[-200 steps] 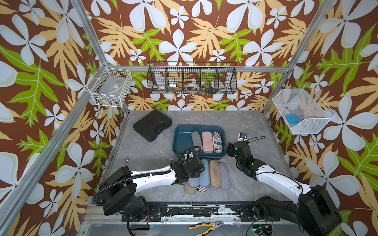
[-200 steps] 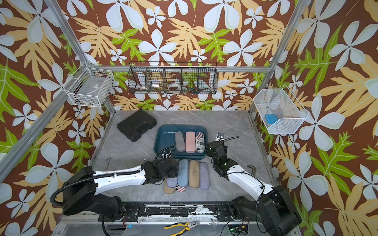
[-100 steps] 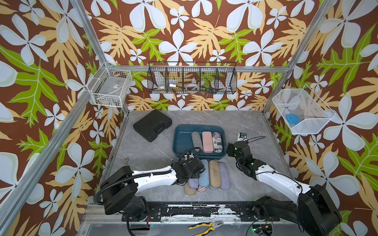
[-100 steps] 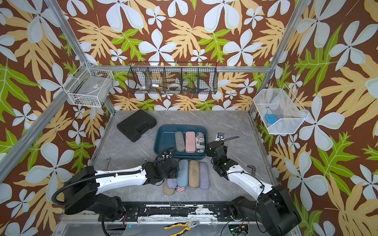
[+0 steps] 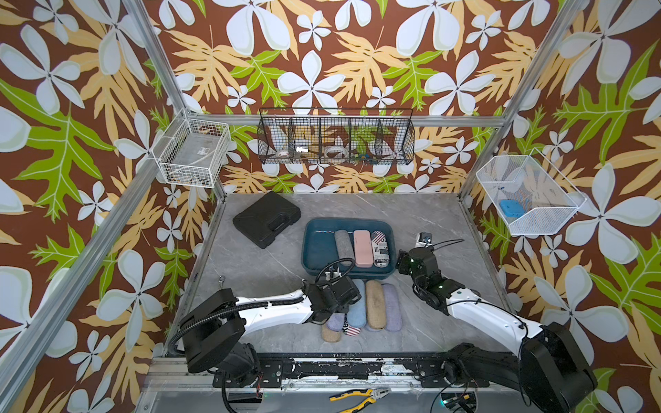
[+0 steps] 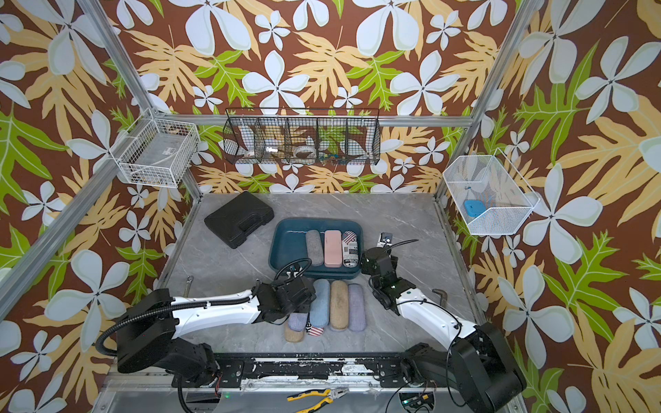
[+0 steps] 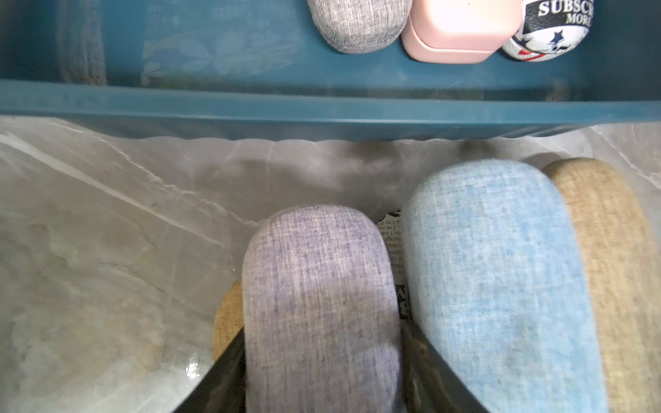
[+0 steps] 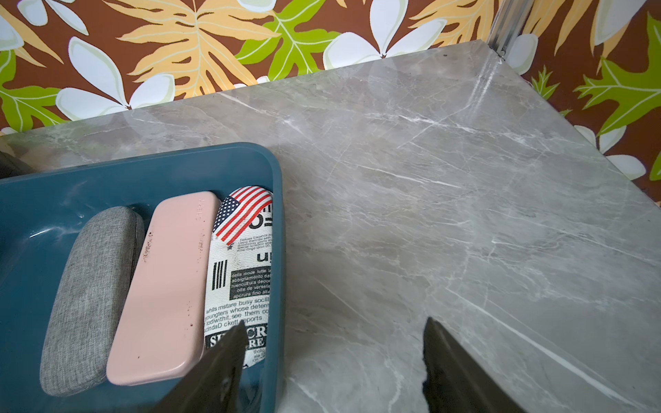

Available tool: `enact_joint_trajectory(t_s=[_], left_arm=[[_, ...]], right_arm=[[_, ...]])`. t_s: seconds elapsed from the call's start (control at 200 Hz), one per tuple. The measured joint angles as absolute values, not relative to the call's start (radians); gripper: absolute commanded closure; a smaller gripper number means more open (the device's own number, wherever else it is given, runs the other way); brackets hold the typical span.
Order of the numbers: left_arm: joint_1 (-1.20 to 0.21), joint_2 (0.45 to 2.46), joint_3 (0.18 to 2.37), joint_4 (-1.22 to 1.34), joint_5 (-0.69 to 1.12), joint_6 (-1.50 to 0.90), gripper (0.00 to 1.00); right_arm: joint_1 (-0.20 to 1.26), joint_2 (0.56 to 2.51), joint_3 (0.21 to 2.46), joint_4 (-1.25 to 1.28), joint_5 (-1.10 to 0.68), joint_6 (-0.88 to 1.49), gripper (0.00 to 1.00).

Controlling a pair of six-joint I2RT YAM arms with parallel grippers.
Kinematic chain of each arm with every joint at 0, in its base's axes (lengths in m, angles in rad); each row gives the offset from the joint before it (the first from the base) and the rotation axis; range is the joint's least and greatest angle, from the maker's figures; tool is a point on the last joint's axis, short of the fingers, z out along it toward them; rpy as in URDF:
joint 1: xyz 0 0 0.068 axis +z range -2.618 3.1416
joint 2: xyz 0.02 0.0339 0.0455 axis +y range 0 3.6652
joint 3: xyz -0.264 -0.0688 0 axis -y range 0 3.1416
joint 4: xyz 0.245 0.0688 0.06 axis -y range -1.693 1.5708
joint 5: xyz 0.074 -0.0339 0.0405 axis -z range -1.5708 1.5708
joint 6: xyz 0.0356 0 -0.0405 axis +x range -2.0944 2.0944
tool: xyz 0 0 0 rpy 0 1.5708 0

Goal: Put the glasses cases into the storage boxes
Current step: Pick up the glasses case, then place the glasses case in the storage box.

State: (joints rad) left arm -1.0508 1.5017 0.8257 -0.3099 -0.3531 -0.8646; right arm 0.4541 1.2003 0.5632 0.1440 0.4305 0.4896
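Our left pincer (image 7: 322, 361) just goes from apart to clamped on the lavender case (image 7: 318, 279) between its jaws, so we reckon it's ready to lift into the teal tub (image 7: 322, 107) right ahead.

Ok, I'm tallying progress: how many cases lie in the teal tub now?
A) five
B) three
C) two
B: only the grey case, pink case and print case lie side by side in the tub.

Woven cloth lavender case (image 7: 318, 304), smooth glossy plastic teal tub (image 7: 322, 103); polished marble-look tabletop (image 8: 465, 196)
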Motion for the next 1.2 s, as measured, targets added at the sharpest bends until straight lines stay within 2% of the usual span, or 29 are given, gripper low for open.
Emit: enact_joint_trajectory(t_s=[0.706, 0.986, 1.201], left_arm=[[-1.035, 1.272, 0.896, -0.415, -0.445, -0.834, 0.44], [-0.878, 1.248, 0.909, -0.338, -0.48, -0.754, 0.44], [-0.731, 1.349, 0.996, -0.219, -0.452, -0.656, 0.43]], right_arm=[[0.454, 1.201, 0.563, 0.146, 0.43, 0.49, 0.24], [0.454, 1.188, 0.563, 0.145, 0.43, 0.49, 0.24], [0.454, 1.18, 0.563, 0.142, 0.43, 0.489, 0.24]])
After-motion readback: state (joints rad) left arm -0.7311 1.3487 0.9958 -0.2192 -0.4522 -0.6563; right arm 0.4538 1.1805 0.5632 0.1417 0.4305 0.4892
